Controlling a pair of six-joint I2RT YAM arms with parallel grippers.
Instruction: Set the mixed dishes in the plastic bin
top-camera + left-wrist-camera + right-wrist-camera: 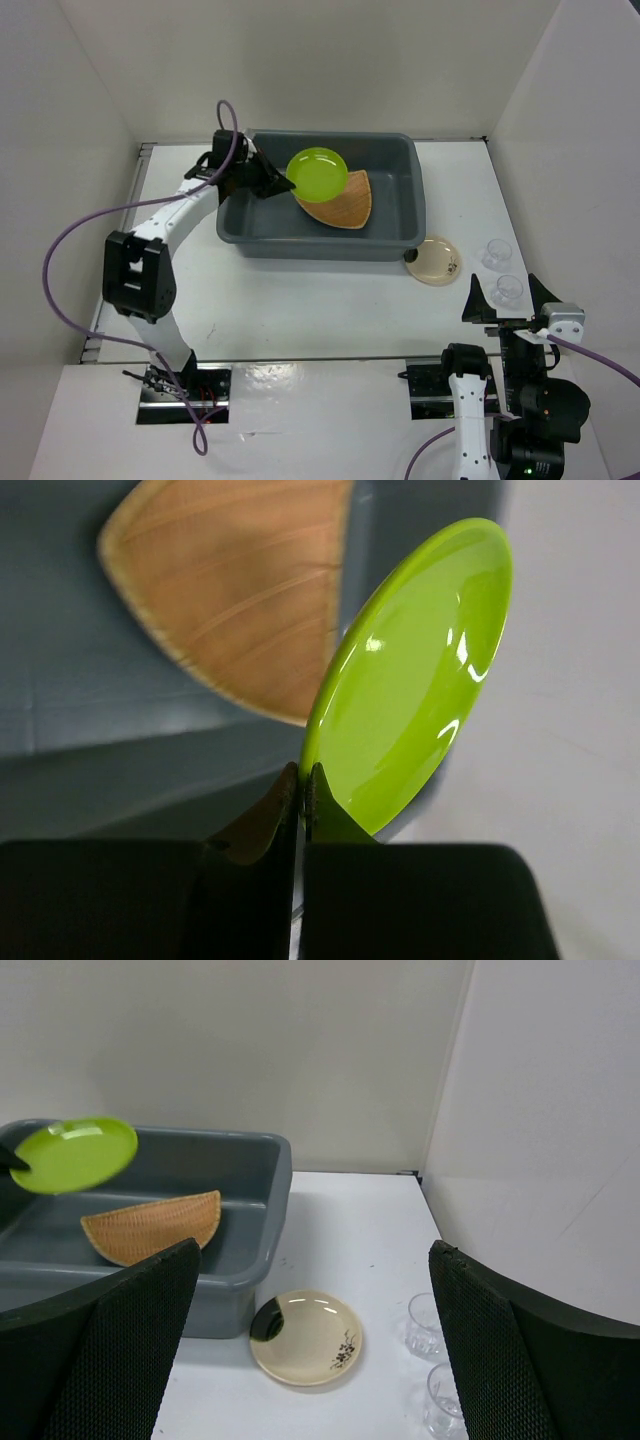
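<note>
My left gripper (280, 184) (303, 775) is shut on the rim of the lime-green plate (318, 174) (415, 685) (75, 1153), holding it in the air over the dark grey plastic bin (400, 236) (262, 1250). Under it, inside the bin, lies the tan wooden plate (343, 204) (235, 590) (150, 1226). The cream plate with dark marks (435, 260) (306, 1337) rests on the table by the bin's front right corner. Two clear cups (496, 253) (508, 290) (426, 1324) (444, 1399) stand to its right. My right gripper (506, 296) (315, 1360) hangs open near the front right, nothing between its fingers.
White walls close the table in at the back and on both sides. A purple cable (80, 225) loops off the left arm. The right arm's base (470, 385) sits at the near edge.
</note>
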